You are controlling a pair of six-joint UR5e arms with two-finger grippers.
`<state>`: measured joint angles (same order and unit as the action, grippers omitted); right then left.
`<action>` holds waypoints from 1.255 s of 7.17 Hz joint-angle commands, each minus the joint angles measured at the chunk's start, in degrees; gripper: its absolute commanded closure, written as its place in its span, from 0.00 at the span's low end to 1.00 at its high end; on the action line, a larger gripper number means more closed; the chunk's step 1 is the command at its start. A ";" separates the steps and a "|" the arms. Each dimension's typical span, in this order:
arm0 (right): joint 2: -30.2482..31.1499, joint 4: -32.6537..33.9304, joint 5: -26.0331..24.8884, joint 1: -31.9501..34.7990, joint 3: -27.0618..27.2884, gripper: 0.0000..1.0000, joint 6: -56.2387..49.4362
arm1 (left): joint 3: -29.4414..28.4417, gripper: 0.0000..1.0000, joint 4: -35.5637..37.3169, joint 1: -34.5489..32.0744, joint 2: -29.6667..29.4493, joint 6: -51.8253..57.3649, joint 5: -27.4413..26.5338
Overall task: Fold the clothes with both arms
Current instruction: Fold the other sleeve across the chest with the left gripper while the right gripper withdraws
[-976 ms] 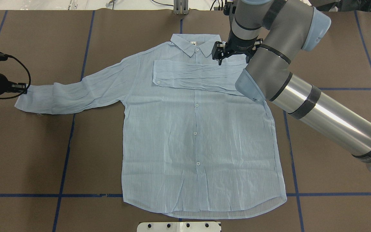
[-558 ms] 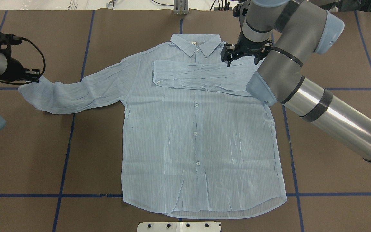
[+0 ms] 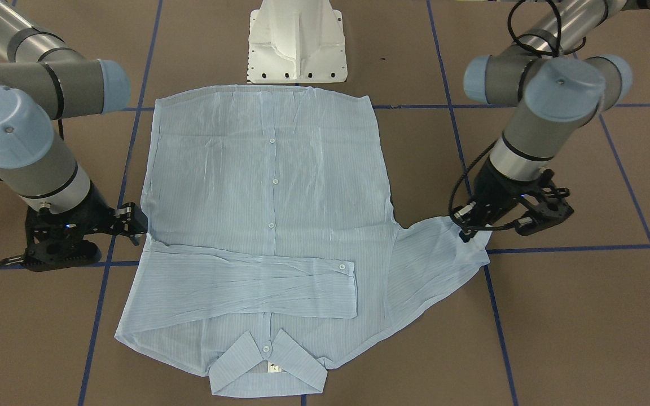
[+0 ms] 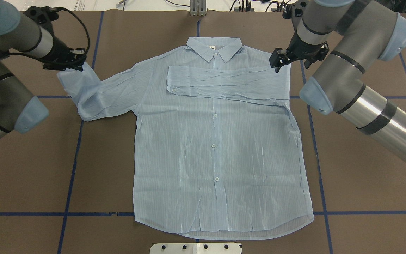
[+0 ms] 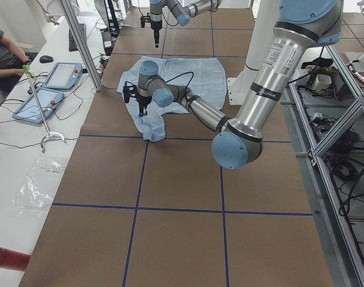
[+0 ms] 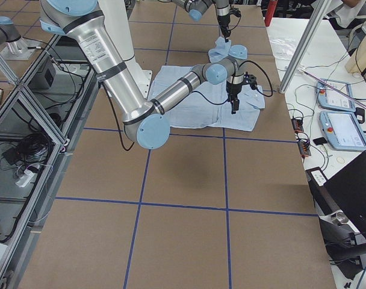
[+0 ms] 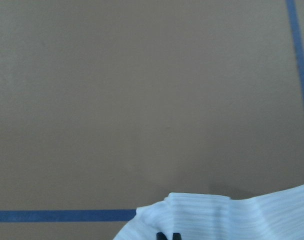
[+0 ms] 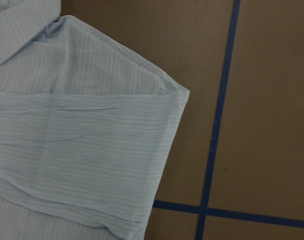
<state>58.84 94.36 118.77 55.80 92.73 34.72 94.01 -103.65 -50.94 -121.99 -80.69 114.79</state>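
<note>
The pale blue striped shirt (image 4: 217, 148) lies flat and face up on the brown table, collar (image 4: 213, 47) at the far side. Its right sleeve (image 4: 224, 83) is folded across the chest. My left gripper (image 4: 78, 65) is shut on the cuff of the left sleeve (image 4: 93, 91) and holds it lifted, with the sleeve bunched below; the front-facing view shows this gripper (image 3: 463, 234) too. The left wrist view shows the cuff (image 7: 227, 217) at the closed fingertips. My right gripper (image 4: 275, 65) hovers open and empty over the shirt's right shoulder edge (image 8: 172, 92).
The white base block (image 4: 196, 248) stands at the near table edge by the shirt hem. Blue tape lines (image 4: 71, 176) cross the brown table. Tablets (image 5: 56, 75) and a seated operator are on the side bench beyond the far edge.
My left gripper has lifted the cuff and carried it right and farther back, bunching the sleeve. My right gripper has moved right from the collar to the shoulder edge.
</note>
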 commanded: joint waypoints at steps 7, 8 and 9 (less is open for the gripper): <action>10.07 -0.14 4.54 8.89 0.88 0.00 -16.70 | -2.96 1.00 4.00 5.68 -21.62 -36.43 -0.27; 10.15 -0.14 4.54 8.89 0.88 0.00 -16.70 | -2.69 1.00 3.46 5.51 -21.45 -37.69 -0.35; 10.16 -0.14 4.54 8.89 0.88 0.00 -16.70 | -2.60 1.00 3.80 4.81 -21.28 -37.87 -0.62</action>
<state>68.93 94.22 123.30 64.68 93.60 18.02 91.29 -99.70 -45.57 -143.25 -117.51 114.41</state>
